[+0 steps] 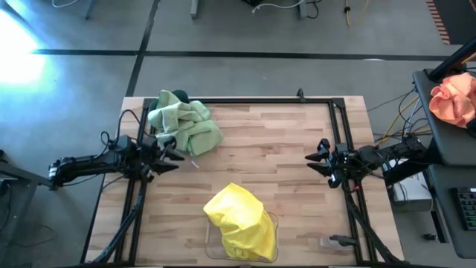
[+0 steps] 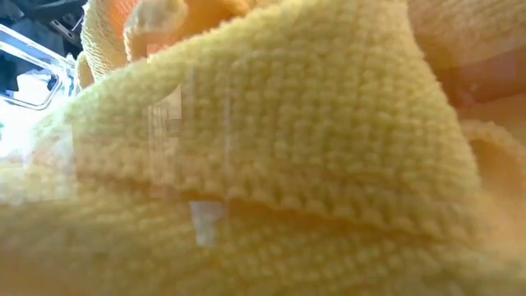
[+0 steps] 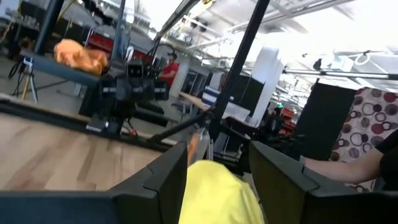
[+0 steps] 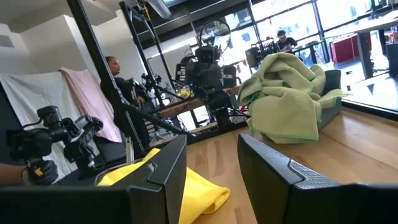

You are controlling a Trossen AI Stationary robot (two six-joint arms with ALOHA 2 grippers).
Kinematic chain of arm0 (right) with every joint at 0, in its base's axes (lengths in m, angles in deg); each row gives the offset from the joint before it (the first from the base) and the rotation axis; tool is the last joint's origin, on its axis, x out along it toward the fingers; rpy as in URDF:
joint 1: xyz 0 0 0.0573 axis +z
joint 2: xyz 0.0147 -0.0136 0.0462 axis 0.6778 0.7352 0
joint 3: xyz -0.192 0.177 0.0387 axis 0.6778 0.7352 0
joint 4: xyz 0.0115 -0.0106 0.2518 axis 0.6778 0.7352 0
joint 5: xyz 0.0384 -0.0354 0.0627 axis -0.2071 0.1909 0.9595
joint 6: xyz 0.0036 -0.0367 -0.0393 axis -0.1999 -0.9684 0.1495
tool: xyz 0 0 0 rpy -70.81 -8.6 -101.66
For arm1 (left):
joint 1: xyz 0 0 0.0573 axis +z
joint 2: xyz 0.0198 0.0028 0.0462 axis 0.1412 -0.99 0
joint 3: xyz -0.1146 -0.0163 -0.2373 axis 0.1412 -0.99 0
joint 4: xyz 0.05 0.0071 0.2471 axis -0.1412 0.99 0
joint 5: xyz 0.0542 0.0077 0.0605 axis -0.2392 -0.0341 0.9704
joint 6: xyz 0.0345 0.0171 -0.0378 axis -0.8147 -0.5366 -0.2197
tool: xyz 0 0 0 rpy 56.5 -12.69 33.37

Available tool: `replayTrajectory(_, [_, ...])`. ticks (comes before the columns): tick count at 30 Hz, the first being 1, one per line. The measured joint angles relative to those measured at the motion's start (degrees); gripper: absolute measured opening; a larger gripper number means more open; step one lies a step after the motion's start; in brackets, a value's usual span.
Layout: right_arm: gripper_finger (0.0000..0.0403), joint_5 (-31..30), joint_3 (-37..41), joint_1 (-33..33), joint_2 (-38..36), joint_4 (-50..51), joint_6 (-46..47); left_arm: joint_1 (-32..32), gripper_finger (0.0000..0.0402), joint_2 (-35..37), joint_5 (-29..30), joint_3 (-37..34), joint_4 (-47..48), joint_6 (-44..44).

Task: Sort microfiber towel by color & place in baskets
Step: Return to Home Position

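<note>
Pale wooden table (image 1: 275, 141) with dark rails is seen from above, grey workshop floor around it. The left gripper (image 1: 169, 150) is held at the table's left edge with its fingers spread and nothing between them. It lies just beside the heap of green towels (image 1: 186, 123); whether a fingertip touches the cloth cannot be told. The right gripper (image 1: 318, 160) is likewise spread and empty, raised near the right rail and well apart from both heaps.

The green towels are piled over the dark teal bin (image 4: 333, 81), of which only a strip of wall is visible. The yellow towels (image 1: 239, 219) are mounded in the clear bin (image 1: 277, 223) at the table's near edge, spilling above its rim and filling the low view. No loose towel is seen on the bare wood, so the sorting is judged done. An orange-pink cloth bundle (image 1: 454, 97) lies off the table to the right.

For the return home, the left gripper is best raised first and drawn back with its fingers kept apart, so that no green fold is snagged and dragged from the bin. The right arm can be retracted directly.
</note>
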Motion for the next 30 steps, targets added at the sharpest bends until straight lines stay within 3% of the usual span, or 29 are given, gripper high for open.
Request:
replayTrajectory(20, [0.0137,0.0,0.0,0.0,0.0,0.0,2.4,0.0,0.0157,0.0,1.1,-2.6,-0.8,-0.9])
replayTrajectory(30, [0.0137,0.0,0.0,0.0,0.0,5.5,2.3,0.0,0.0157,-0.2,1.1,-2.7,4.4,-2.2])
